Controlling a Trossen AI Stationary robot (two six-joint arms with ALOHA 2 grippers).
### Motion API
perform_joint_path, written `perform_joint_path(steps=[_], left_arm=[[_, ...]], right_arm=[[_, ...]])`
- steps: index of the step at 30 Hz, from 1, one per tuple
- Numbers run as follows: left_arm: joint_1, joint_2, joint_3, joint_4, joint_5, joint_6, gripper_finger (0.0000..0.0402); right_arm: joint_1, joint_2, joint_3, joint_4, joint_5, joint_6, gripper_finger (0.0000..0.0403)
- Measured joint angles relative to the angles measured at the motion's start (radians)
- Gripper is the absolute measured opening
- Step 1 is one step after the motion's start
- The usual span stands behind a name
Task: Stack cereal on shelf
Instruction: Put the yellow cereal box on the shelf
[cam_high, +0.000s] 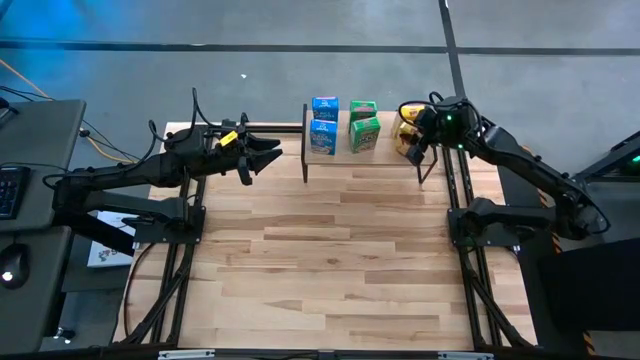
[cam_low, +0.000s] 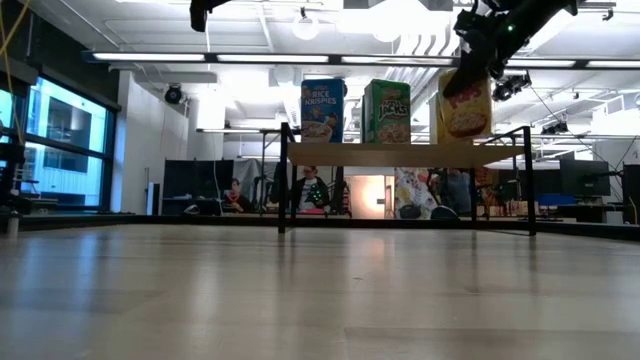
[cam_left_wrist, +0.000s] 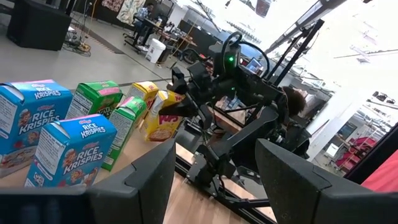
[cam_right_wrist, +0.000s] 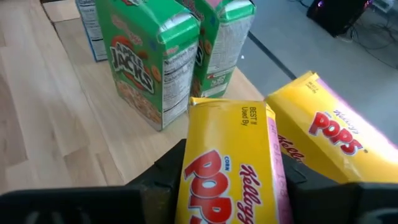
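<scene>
The shelf stands at the table's far edge on thin black legs. On its board stand two blue boxes at the left end and two green boxes in the middle. At the right end, my right gripper is shut on a yellow box. The second yellow box sits close beside it, toward the far side. In the low view the held yellow box is tilted above the board. My left gripper hangs open to the left of the shelf, touching nothing. My right gripper pinches the yellow box between its two fingers, one on each broad face, at the upper part of the box. The fingers come slanting down from above and from the table's right. The box is tilted; whether its lower edge touches the board, I cannot tell.
Bare plank tabletop spreads in front of the shelf toward the near edge. The arm bases stand at the table's left and right sides. People and furniture show in the room beyond the shelf's legs.
</scene>
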Motion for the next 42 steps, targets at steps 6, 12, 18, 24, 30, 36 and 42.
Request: perform_joint_path(steps=[6, 12, 18, 24, 30, 36, 42], left_arm=[[0.000, 0.000, 0.000, 0.000, 0.000, -0.014, 0.0211], [0.000, 0.000, 0.000, 0.000, 0.000, -0.024, 0.0211], [0.000, 0.000, 0.000, 0.000, 0.000, -0.024, 0.0211], [0.000, 0.000, 0.000, -0.001, 0.000, -0.024, 0.0211], [0.000, 0.000, 0.000, -0.003, 0.000, -0.007, 0.0211], [0.000, 0.000, 0.000, -0.010, 0.000, 0.003, 0.0211], [0.001, 0.000, 0.000, -0.009, -0.001, 0.049, 0.0211]], right_arm=[[-0.005, 0.038, 0.000, -0.016, 0.008, 0.034, 0.0161], [-0.004, 0.074, 0.000, -0.010, -0.002, -0.013, 0.0216], [-0.004, 0.072, 0.055, -0.033, -0.002, -0.036, 0.0228], [-0.004, 0.072, 0.171, -0.136, -0.006, -0.057, 0.0229], [-0.002, 0.068, 0.301, -0.249, -0.064, 0.013, 0.0229], [0.022, -0.022, 0.262, -0.304, -0.187, 0.185, 0.0209], [0.138, -0.214, 0.030, -0.198, -0.101, 0.434, 0.0110]])
